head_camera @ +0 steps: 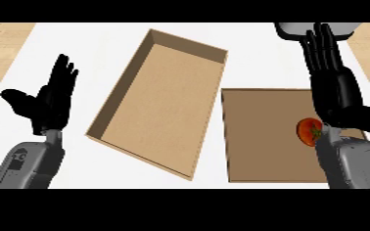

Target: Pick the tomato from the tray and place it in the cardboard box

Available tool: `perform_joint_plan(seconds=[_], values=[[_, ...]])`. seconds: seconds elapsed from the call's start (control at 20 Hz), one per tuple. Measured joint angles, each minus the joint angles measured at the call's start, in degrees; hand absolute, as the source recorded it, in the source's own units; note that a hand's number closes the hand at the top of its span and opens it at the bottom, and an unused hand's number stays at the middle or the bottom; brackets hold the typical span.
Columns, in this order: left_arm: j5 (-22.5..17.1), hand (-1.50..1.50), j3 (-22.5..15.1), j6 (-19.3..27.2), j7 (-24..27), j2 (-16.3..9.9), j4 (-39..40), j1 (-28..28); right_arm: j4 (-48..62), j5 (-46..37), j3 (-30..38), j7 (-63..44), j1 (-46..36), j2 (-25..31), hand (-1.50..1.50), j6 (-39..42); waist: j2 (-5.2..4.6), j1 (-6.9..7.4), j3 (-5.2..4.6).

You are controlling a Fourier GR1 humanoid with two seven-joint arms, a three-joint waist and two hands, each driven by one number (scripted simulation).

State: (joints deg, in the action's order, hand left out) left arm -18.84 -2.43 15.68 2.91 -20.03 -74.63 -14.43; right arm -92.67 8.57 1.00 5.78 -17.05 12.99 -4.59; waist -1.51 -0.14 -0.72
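A red tomato (309, 128) with a green stem lies on the flat brown tray (267, 137) at the lower right, partly hidden by my right wrist. My right hand (334, 80) hovers over the tray's right side with fingers straight, pointing away, open and holding nothing. The tomato sits just left of and below the palm. The open cardboard box (160, 100) stands slanted at the centre with nothing inside. My left hand (47, 100) rests open at the left, fingers up, apart from the box.
A grey object (292, 29) shows at the top right edge behind my right fingers. White counter surrounds the box and tray, with wood-coloured strips at the far left and right top corners.
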Motion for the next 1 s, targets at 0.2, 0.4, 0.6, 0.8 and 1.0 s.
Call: perform_joint_plan(seconds=[0.2,0.4,0.6,0.8,1.0], values=[[4.1,0.0,0.0,0.4,-0.3,-4.3,2.1,1.4,2.1,3.8,2.2,5.0,5.7,3.5,-1.5,8.1,0.87,-0.32,0.54],[9.0,0.0,-0.8,1.3,-0.7,-9.3,4.1,3.8,2.2,-1.8,3.1,9.7,9.0,13.2,-1.5,14.1,1.22,-0.79,0.35],[11.8,0.0,-2.1,1.6,-1.3,-11.2,4.7,5.5,8.3,-10.4,3.0,22.4,15.3,18.1,-1.5,14.9,0.95,-0.61,0.86],[13.3,0.0,-2.8,1.5,-1.9,-12.2,4.6,5.9,18.6,-8.4,5.3,39.8,18.6,18.4,-1.5,20.0,0.97,0.06,1.1],[14.4,0.0,-3.5,1.2,-3.4,-12.8,3.6,5.7,28.4,-11.3,6.6,49.3,16.7,21.5,-1.5,19.0,1.04,0.97,1.11]])
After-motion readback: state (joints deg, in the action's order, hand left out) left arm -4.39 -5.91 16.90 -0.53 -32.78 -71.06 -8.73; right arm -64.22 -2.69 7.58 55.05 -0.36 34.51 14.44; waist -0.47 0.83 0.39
